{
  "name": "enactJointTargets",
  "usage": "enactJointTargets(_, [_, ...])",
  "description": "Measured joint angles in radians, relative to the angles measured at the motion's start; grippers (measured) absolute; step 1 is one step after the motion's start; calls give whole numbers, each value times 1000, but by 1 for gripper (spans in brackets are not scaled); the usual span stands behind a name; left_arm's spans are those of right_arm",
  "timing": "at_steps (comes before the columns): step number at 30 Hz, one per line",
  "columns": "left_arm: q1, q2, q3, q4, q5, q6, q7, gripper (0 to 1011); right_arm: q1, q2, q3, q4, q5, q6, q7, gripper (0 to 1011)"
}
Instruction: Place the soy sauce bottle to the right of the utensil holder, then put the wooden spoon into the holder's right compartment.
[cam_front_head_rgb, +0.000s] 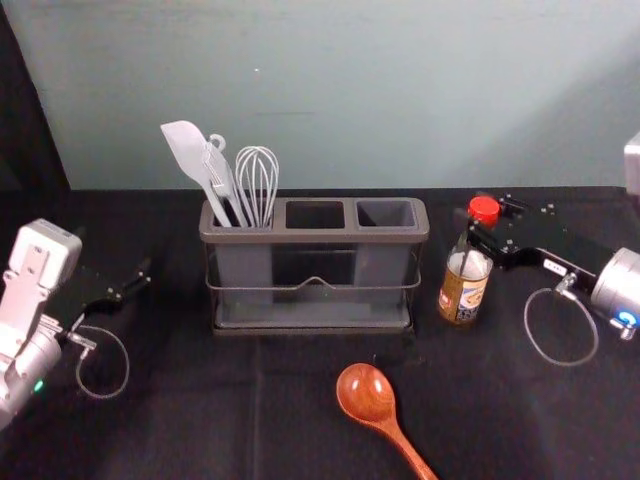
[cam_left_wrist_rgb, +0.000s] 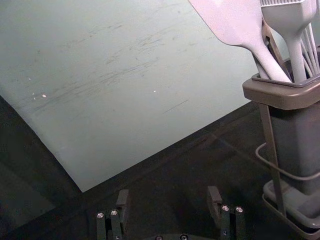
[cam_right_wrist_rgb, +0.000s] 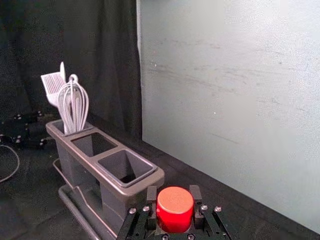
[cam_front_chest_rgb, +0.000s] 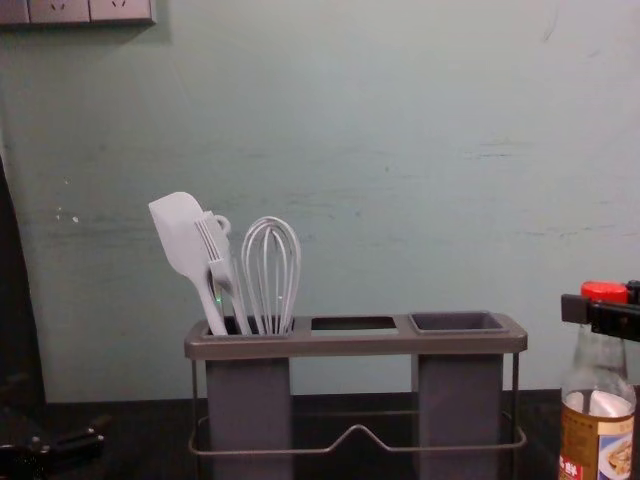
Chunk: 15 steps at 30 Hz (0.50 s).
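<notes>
The soy sauce bottle (cam_front_head_rgb: 465, 287) stands just right of the utensil holder (cam_front_head_rgb: 302, 237), leaning slightly, with a small gap between them. My right gripper (cam_front_head_rgb: 490, 226) is shut on its neck below the red cap; in the right wrist view, the cap (cam_right_wrist_rgb: 175, 207) sits between the fingers of the right gripper (cam_right_wrist_rgb: 173, 194). A wooden spoon (cam_front_head_rgb: 368, 394) lies in front of the holder, bowl toward it. The holder's right compartment (cam_front_chest_rgb: 459, 321) is empty. My left gripper (cam_front_head_rgb: 138, 282) is at the left, away from everything; the left wrist view has the left gripper (cam_left_wrist_rgb: 168, 200) open and empty.
A white spatula (cam_front_head_rgb: 190, 155), another white utensil and a whisk (cam_front_head_rgb: 257, 180) rise from the holder's left compartment. The middle compartment is empty. A pale wall (cam_front_chest_rgb: 350, 150) stands behind the black-covered table (cam_front_head_rgb: 200, 410).
</notes>
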Motion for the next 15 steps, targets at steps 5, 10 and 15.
enactJointTargets(5, [0, 0, 0, 0, 0, 0, 0, 1011, 21, -12, -4, 24, -1, -1, 7, 392])
enactJointTargets(10, [0, 0, 0, 0, 0, 0, 0, 1011, 40, -18, -9, 41, -9, 2, 8, 392])
enactJointTargets(15, [0, 0, 0, 0, 0, 0, 0, 1012, 53, -22, -14, 53, -18, 7, 7, 392])
